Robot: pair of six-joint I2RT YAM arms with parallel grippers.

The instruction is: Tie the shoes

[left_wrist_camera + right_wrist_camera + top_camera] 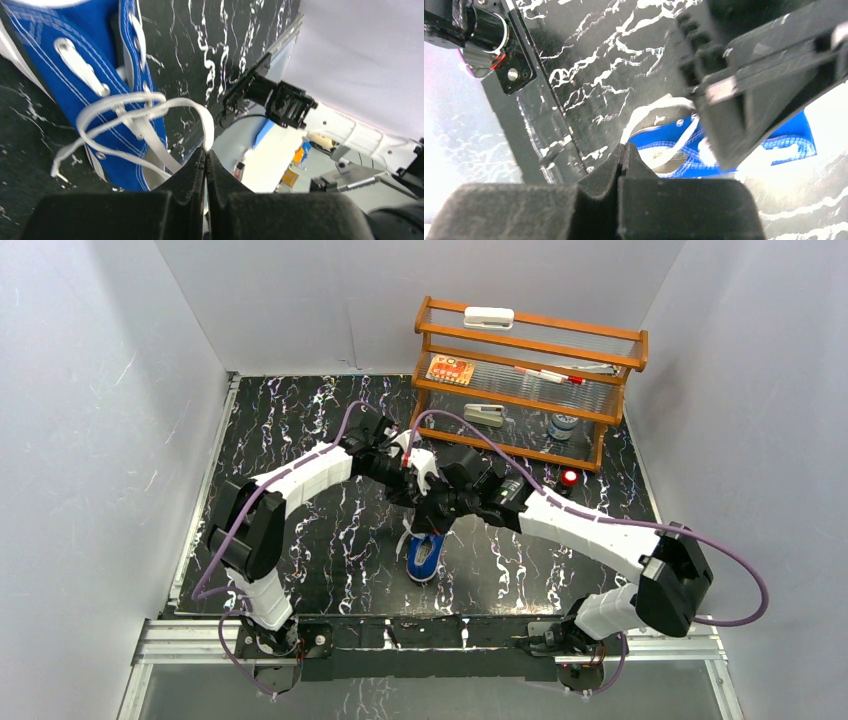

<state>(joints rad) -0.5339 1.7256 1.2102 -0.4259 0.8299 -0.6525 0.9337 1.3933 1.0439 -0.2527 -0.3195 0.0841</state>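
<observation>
Seen from above, the sneaker (425,556) lies mid-table (300,440), towards the near edge, under both arms. In the left wrist view, the left gripper (206,152) pinches a white lace (210,130) loop. In the right wrist view, the right gripper (622,150) is closed just beside the sneaker. I cannot tell whether it holds any lace.

No text is legible; print on the orange card (449,369) is too small.

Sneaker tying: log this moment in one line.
left gripper: shut on lace | right gripper: shut, grip unclear | sneaker: on table
</observation>
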